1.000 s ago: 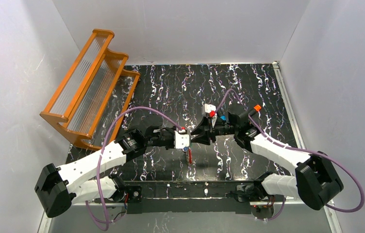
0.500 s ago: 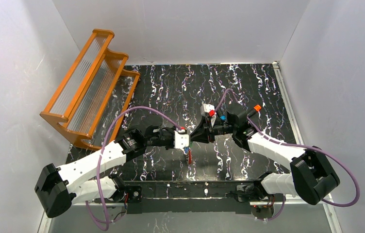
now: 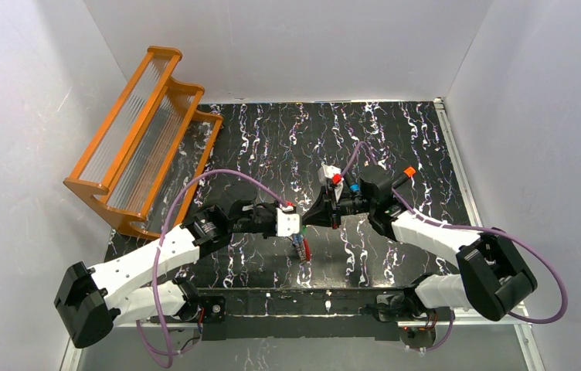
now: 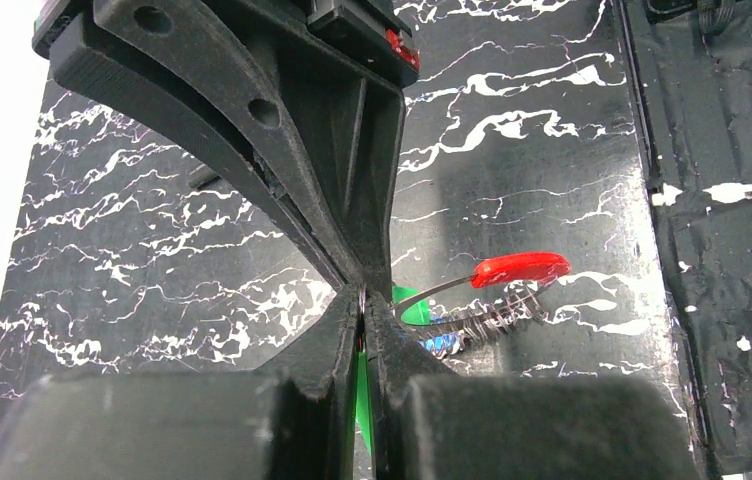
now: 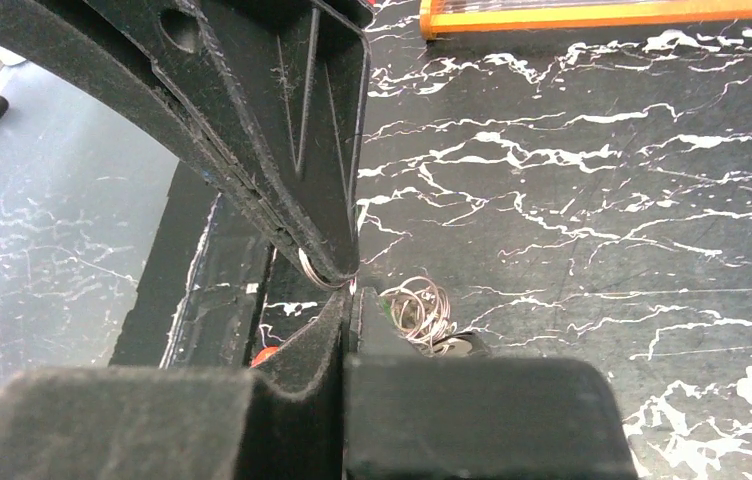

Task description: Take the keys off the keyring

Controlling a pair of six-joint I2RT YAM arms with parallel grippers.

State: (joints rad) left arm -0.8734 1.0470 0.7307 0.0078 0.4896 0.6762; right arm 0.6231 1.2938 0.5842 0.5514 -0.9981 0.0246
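Between the tips of the left hand (image 4: 364, 322) and right hand (image 5: 351, 303), both clamping shut on it, the keyring (image 5: 318, 273) is hanging above the worktop (image 4: 552, 150); keys (image 4: 519, 269) are dangling below, so slow, opposed twisting is looking wisest.

Top view: bright, even, diffuse light; white enclosure walls (image 3: 32, 116) near blown out. Left wrist view: upper left clipped white; near black plastic fingers (image 4: 152, 420) at bottom blurred; red plastic key head (image 4: 519, 269) sharp. Right wrist view: small silvery metal keyring (image 5: 317, 272) glints; lower frame out of focus.
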